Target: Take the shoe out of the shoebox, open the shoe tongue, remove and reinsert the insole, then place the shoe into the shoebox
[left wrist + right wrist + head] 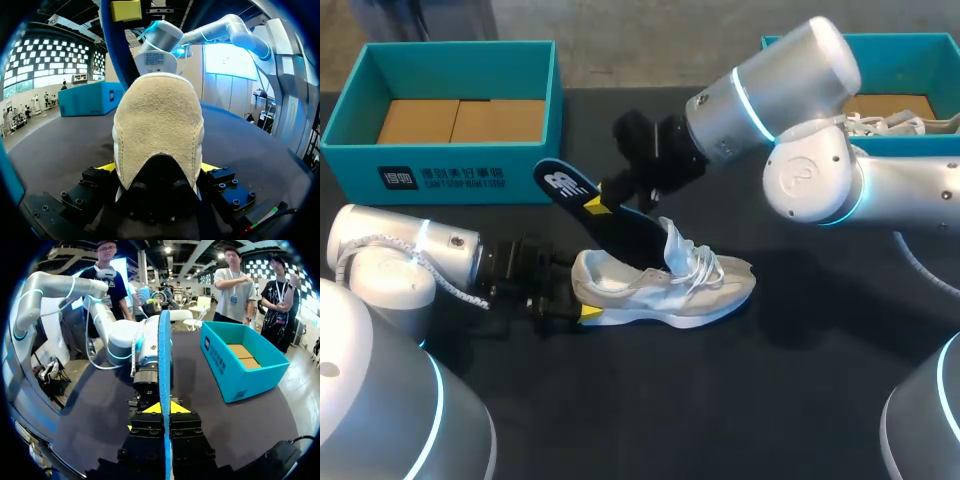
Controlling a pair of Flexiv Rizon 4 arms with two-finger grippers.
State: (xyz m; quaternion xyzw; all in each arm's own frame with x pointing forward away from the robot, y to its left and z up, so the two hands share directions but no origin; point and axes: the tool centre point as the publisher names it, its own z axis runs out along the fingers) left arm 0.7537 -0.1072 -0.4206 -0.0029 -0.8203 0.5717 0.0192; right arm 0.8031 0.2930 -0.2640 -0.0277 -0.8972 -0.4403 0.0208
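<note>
Hidden or unclear: in the head view the heel covers the far finger of the left gripper [578, 292]; the lower end of the insole [563, 184] passes behind the raised tongue [675, 245], so its contact inside cannot be confirmed; the right arm [770, 95] cuts off a second teal box [910, 45] at the far right corner, with a second shoe [885, 122] only partly visible inside.

Shoe [665, 285]: near the middle of the tabletop [740, 400], sole down; long axis parallel to the near edge, heel toward the left edge, toe toward the right edge. The left gripper is clamped on the heel from both sides.

Insole: raised and slanting, upper end toward the far left corner, lower end at the shoe's opening; the right gripper [600, 203] pinches it narrowly, and the right wrist view shows it edge-on between the fingers.

Shoebox [450, 165]: far left corner, open, cardboard [460, 120] inside.

Surface: black, matte.
</note>
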